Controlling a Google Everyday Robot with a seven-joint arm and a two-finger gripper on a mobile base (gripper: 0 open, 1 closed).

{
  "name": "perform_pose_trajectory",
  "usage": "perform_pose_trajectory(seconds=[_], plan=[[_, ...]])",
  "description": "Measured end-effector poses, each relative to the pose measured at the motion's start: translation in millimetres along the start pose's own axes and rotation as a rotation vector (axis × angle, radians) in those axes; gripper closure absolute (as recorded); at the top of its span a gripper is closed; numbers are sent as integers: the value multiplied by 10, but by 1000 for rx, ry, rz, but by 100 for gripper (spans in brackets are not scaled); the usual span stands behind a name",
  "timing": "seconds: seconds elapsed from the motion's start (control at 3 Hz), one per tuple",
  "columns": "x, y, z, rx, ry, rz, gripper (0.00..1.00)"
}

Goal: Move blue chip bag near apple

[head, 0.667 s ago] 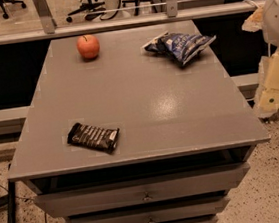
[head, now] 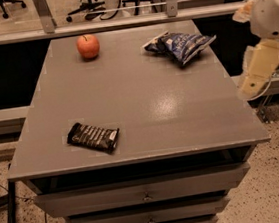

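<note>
The blue chip bag (head: 182, 43), crinkled dark blue foil with white lettering, lies at the far right of the grey table top (head: 143, 98). The apple (head: 88, 46), small, round and red-orange, stands at the far left of the table, well apart from the bag. My gripper (head: 257, 72) hangs off the table's right edge, to the right of and nearer than the bag. It touches nothing and holds nothing that I can see.
A flat black-and-white wrapped bar (head: 93, 137) lies near the front left of the table. Drawers (head: 146, 195) sit under the table top. A rail and glass partition (head: 119, 21) run behind the table, with office chairs beyond.
My arm has shifted slightly left, toward the table's right edge. The bag, the apple and the bar have not moved.
</note>
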State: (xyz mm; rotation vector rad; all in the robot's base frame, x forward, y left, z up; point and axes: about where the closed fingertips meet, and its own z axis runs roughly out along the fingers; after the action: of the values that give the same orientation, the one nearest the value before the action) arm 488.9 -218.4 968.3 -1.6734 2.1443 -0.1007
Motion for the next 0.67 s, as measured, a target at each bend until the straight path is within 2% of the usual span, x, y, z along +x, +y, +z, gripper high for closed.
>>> perform_pose_trajectory(seconds=[0.33,0.67], plan=[[-93,-647,421,62,-115,25,0],[-256,-1164,847,73,-241,103,0]])
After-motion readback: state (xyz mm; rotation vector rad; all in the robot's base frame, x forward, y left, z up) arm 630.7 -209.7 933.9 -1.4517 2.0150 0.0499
